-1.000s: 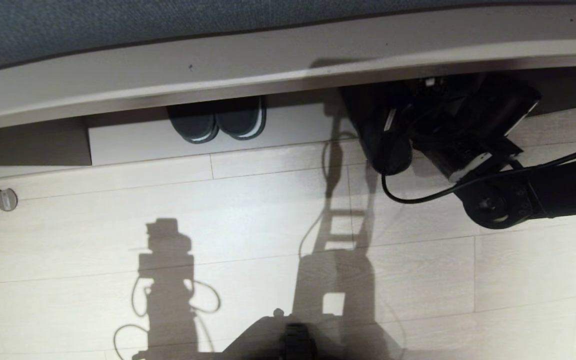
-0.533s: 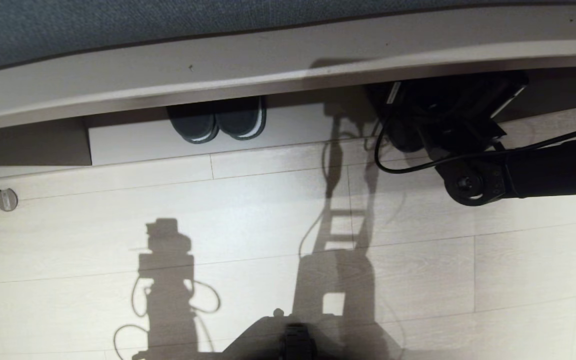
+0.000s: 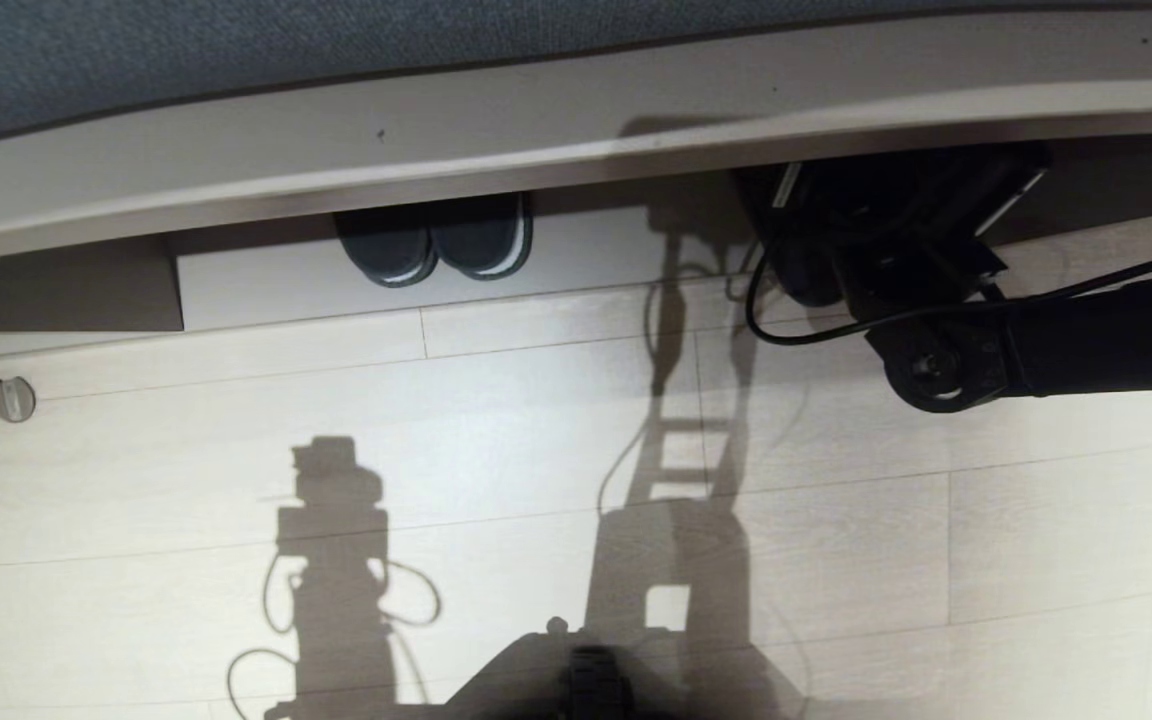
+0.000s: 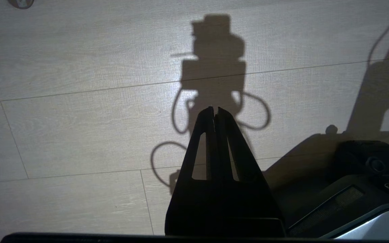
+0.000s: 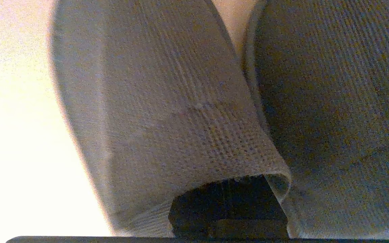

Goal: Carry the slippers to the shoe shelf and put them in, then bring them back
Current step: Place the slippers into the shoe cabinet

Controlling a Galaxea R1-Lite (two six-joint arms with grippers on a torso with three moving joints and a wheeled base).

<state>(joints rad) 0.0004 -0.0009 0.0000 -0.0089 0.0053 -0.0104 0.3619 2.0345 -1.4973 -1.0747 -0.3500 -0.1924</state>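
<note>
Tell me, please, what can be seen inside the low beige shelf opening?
A darker pair of slippers with white sole stripes sits inside, toes outward. The right tool reaches in further right; whatever lies behind it is hidden by the arm and the shelf top.

The slippers (image 5: 167,111) are coarse woven cloth — matt, ribbed, visibly textured. The floor (image 3: 496,420) looks like pale wood-grain planking with a soft sheen. The left pincer (image 4: 214,114) is matt black — plastic by its look.

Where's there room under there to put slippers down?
In the shoe shelf, the base is bare left of the dark pair, and between that pair and the right arm. The floor in front is open too. It's crowded at the right, where arm and cable reach in.
</note>
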